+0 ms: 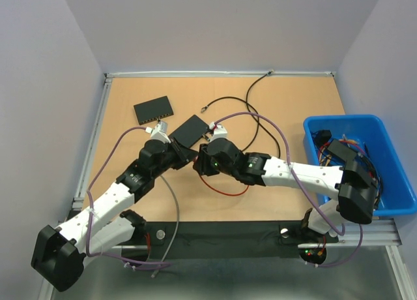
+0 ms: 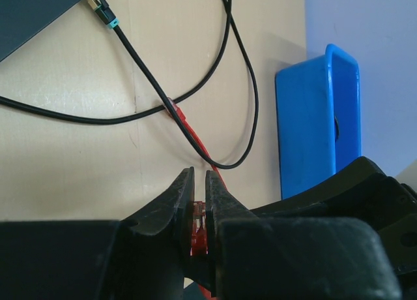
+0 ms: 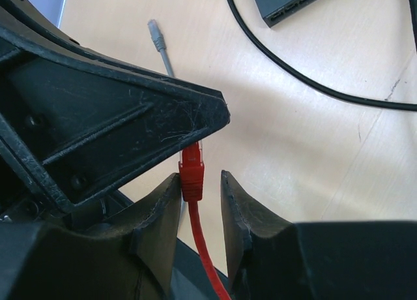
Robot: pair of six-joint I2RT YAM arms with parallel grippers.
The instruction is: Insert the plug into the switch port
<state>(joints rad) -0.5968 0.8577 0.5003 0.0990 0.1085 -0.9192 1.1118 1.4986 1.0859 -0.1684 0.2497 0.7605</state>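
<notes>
The left gripper [image 2: 200, 197] is pinched on the red plug [image 3: 192, 173], its fingers all but meeting over it. In the right wrist view the plug's clear tip is tucked under one of those fingers. The right gripper [image 3: 199, 182] stands spread about the plug's rear end, one finger touching it and the other apart, with the red cable [image 3: 205, 254] running down between them. Both grippers meet over the middle of the table [image 1: 280, 104], just beside the nearer switch [image 1: 189, 130] — the plug is held apart from it.
</notes>
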